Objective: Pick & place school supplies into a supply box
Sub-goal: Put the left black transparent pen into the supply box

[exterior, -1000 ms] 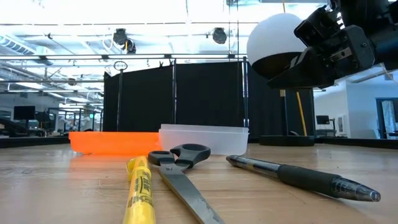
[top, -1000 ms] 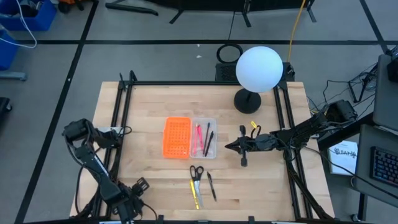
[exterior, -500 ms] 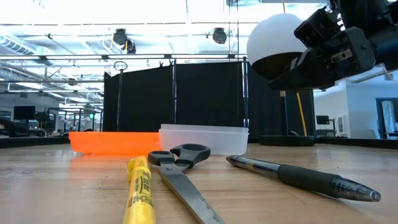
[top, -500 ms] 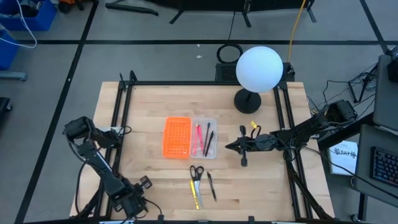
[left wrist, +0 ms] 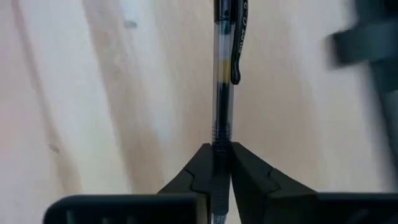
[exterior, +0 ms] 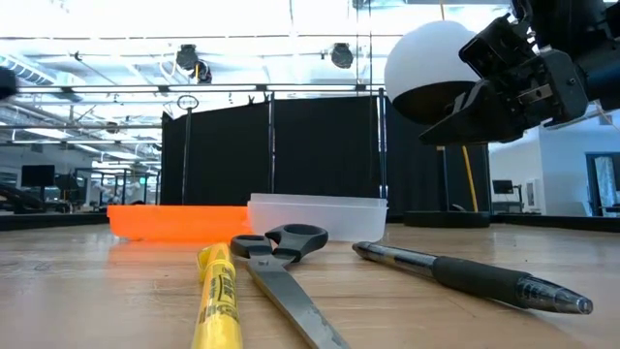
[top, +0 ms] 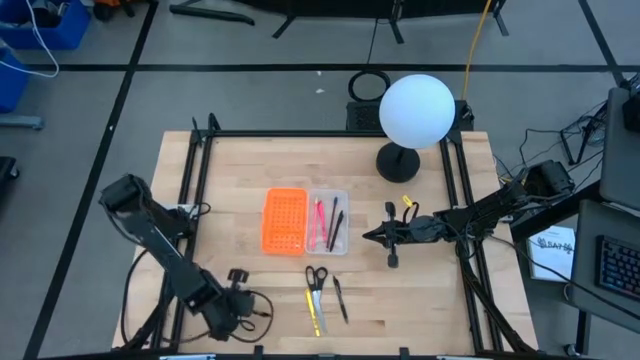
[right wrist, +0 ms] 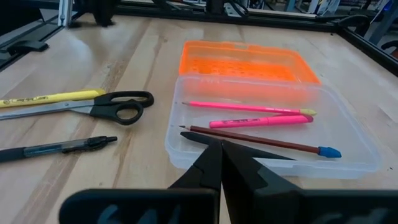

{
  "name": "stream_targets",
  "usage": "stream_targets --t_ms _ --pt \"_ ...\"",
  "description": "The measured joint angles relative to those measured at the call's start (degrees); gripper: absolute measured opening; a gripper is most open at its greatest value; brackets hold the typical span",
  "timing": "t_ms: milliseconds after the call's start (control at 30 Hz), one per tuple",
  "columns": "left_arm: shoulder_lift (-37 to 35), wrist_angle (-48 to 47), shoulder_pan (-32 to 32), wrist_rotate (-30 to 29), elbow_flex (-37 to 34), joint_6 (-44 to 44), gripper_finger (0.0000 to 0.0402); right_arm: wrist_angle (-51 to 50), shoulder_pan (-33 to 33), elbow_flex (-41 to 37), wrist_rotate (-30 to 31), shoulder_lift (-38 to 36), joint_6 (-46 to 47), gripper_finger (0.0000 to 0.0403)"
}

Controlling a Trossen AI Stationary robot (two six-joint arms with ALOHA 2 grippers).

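While the left gripper (left wrist: pixel 215 163) is clamped on a clear pen (left wrist: pixel 222 74) over the table (top: pixel 240 240), the right gripper (right wrist: pixel 219 155), fingers together, hovers beside the box (top: pixel 328 222).

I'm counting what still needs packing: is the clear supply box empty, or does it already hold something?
Not empty. The supply box holds a pink pencil, a pink marker and a dark pencil with a blue end.

Both arms are dark, jointed and slender. The left arm (top: pixel 160 250) trails black cable loops. The right arm (top: pixel 470 215) carries a small yellow tag.
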Motion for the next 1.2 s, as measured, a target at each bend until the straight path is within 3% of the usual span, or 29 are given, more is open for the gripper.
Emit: stream_targets --t_ms 100,333,467,567,767,1000,1200 --pt "-3.84 2.54 1.81 -3.72 -0.13 -4.89 0.0035 -0.03 0.00 0.00 -0.02 0.00 -0.30 0.0000" --pt "-11.15 12.89 12.61 -20.58 0.04 -14.39 0.0041 -0.02 0.00 0.00 -0.02 0.00 -1.51 0.0000" --pt "-11.59 18.13 21.40 -27.27 0.09 -28.00 0.0043 0.03 -0.01 0.00 -0.01 0.00 -1.51 0.0000" --pt "-9.94 24.54 27.20 -24.93 0.11 -31.56 0.0035 0.85 0.00 0.00 0.02 0.00 -1.51 0.0000" --pt "-3.39 37.86 37.51 -14.05 0.30 -27.53 0.0035 2.00 0.00 0.00 0.04 0.00 -1.51 0.0000" --pt "6.05 40.43 45.13 -2.58 0.22 -31.08 0.0035 2.08 0.00 0.00 0.09 0.00 -1.51 0.0000" --pt "9.49 39.07 48.79 1.47 3.02 -30.23 0.0035 2.16 -0.02 0.00 0.08 0.00 -1.51 0.0000"
